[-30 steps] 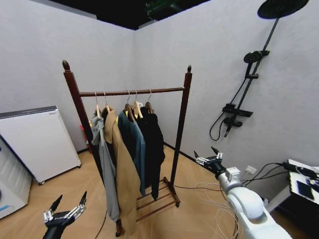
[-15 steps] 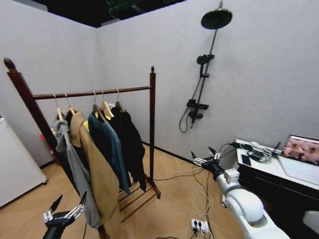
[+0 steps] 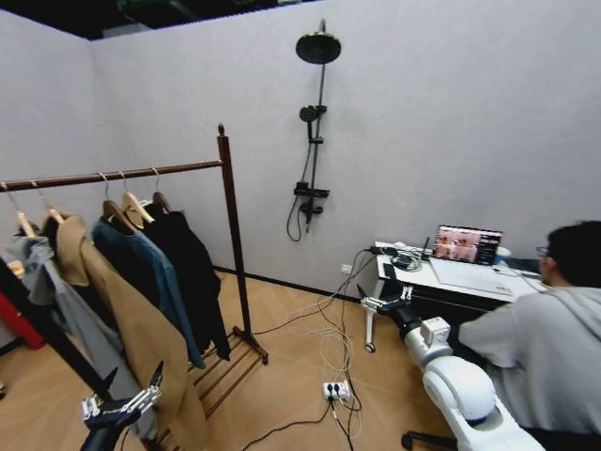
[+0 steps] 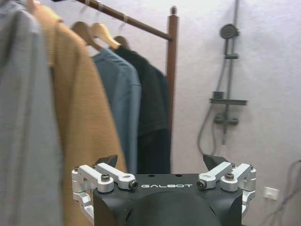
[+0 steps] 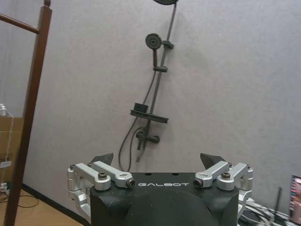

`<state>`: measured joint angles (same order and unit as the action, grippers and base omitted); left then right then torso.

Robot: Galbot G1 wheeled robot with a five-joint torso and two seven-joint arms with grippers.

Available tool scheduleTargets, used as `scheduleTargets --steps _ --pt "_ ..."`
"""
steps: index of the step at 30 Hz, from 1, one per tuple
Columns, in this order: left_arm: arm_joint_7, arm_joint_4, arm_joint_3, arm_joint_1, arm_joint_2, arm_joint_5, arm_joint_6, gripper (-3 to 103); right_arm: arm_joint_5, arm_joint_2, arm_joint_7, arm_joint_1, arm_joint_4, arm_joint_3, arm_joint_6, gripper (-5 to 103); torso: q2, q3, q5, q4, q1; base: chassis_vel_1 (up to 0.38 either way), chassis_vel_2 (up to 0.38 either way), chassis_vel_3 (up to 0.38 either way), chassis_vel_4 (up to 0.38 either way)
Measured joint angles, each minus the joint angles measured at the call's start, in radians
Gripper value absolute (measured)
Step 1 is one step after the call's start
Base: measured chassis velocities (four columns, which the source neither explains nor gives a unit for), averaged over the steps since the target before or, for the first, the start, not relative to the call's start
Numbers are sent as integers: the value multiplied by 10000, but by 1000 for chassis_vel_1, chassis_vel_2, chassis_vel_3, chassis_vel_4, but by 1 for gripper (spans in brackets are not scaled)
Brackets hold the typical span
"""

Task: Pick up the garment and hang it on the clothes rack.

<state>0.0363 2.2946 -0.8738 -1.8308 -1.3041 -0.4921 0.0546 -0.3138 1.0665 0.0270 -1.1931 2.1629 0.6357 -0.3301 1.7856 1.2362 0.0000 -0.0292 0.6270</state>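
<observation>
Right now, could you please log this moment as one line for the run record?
garment: hanging on clothes rack | left gripper: open, empty, low | right gripper: open, empty, toward desk

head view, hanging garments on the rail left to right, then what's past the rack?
grey garment → tan coat → navy-blue jacket → black garment → clothes rack post → shower pole → laptop → seated person

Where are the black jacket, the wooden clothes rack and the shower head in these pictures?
black jacket [image 3: 192, 272], head view, its front panel.
wooden clothes rack [image 3: 234, 254], head view, its right post.
shower head [image 3: 318, 48], head view, the round disc.
</observation>
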Motion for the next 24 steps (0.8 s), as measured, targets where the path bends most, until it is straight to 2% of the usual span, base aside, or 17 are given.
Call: scheduleTargets --steps 5,24 --pt "-1 0 0 0 0 0 0 100 -13 10 0 19 51 -75 -60 100 -1 1 0 6 2 -16 -242 -224 2" --pt "2 0 0 0 0 0 0 100 -173 -36 -122 -44 -198 -21 166 100 -1 1 1 0 2 -9 -226 -227 -17"
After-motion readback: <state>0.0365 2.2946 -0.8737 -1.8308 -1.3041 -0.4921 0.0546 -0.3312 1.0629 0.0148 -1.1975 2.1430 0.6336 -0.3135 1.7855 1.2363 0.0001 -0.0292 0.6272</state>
